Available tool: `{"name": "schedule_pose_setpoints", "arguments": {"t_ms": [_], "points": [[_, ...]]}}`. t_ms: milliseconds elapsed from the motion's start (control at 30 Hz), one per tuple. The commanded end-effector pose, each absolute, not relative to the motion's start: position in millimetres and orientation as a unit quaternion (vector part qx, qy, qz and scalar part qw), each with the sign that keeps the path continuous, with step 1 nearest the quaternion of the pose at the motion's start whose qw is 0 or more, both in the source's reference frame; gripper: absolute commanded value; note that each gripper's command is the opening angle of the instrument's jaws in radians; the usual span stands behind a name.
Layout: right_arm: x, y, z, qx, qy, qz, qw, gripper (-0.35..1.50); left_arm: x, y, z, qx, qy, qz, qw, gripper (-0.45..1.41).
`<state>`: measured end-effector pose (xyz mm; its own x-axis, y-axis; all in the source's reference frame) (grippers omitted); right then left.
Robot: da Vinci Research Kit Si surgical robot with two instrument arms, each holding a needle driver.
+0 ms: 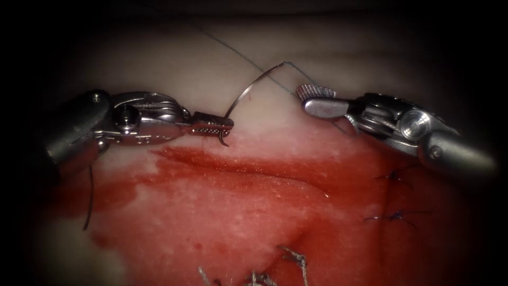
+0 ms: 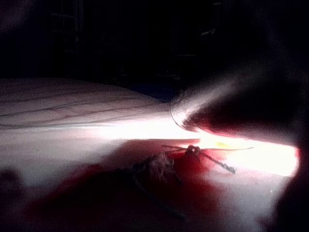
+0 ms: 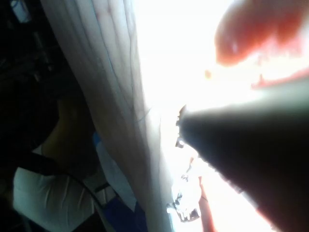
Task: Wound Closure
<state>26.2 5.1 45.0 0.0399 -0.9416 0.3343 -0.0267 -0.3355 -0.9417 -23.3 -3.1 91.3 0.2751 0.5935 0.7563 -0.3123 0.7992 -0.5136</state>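
My left tool (image 1: 212, 127) is shut on the curved needle (image 1: 248, 90) close to one end, and a short hooked piece sticks out below the jaws. From there the needle arcs up and to the right, free in the air and out of the tissue (image 1: 238, 212). It is over the far edge of the cut (image 1: 238, 169), left of centre. Thread (image 1: 233, 48) runs from the needle's high end and crosses toward my right tool (image 1: 312, 99). That tool's jaws stand open beside the thread and hold nothing.
Red fluid (image 1: 338, 175) covers the tissue around the cut. Two dark stitches (image 1: 396, 176) with knots sit at the right end. Cut thread ends (image 1: 296, 259) lie near the front edge, and a loose dark strand (image 1: 90, 201) hangs at the left. A knotted stitch (image 2: 193, 151) is in the left wrist view.
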Motion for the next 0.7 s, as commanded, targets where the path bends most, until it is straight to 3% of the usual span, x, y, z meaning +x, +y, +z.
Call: {"name": "schedule_pose_setpoints", "arguments": {"t_ms": [33, 100, 133, 167, 233, 267, 367, 700], "points": [[27.0, 6.0, 44.3, -0.599, 0.405, -0.559, 0.406, 0.98, -23.4, -1.9, 91.2, -0.134, -0.53, 0.28, 0.789, -0.45], [27.0, 6.1, 44.0, -0.598, 0.406, -0.559, 0.407, 0.96, -23.4, -2.2, 92.7, -0.125, -0.537, 0.271, 0.789, -0.45], [27.1, 6.4, 43.7, -0.619, 0.373, -0.581, 0.374, 1.15, -23.2, -2.4, 93.0, -0.121, -0.54, 0.272, 0.787, -0.45], [27.1, 6.8, 43.5, -0.628, 0.355, -0.588, 0.366, 1.2, -23.1, -2.4, 93.0, -0.116, -0.538, 0.276, 0.788, -0.45], [27.1, 7.8, 42.8, -0.632, 0.343, -0.589, 0.368, 1.04, -23.2, -2.1, 92.5, -0.103, -0.536, 0.269, 0.793, -0.45], [26.8, 7.8, 42.5, -0.634, 0.338, -0.592, 0.365, 1.25, -23.3, -2.1, 92.3, -0.101, -0.537, 0.266, 0.794, -0.45], [26.6, 9.0, 41.8, -0.644, 0.275, -0.61, 0.371, 1.41, -23.2, -2.2, 92.0, -0.09, -0.541, 0.269, 0.792, -0.45], [25.0, 9.4, 43.8, -0.583, 0.24, -0.66, 0.408, 1.46, -23.3, -0.8, 89.7, -0.111, -0.572, 0.262, 0.769, -0.45]]}}
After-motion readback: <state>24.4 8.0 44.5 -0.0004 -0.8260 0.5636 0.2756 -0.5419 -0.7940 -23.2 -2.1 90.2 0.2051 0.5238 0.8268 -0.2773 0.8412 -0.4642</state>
